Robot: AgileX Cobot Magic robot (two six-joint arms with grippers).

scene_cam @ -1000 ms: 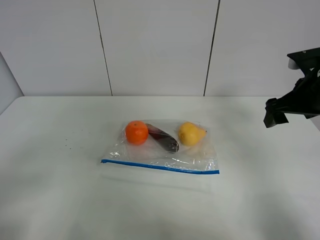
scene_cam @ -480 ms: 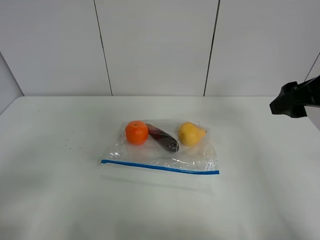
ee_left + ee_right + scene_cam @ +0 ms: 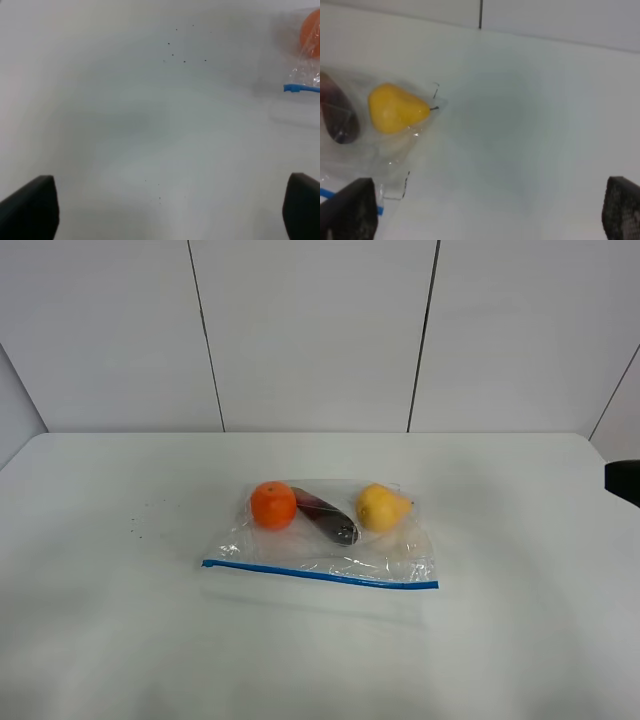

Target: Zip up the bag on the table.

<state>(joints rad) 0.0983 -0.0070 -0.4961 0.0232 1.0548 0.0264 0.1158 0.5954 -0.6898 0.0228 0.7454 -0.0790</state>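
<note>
Both hands gape wide and empty; right hand (image 3: 624,482) has withdrawn to the edge, bag (image 3: 330,540) unmoved.

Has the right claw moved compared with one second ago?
Yes. The right claw has pulled back rightward, away from the bag, and now only just shows at the picture's edge.

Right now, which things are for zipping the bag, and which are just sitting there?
For the job:
the bag
its blue zipper strip
the table it lies on
the left gripper and right gripper, both open, touching nothing

Just along for the ride, inside the bag:
orange
dark fruit
yellow pear
</note>
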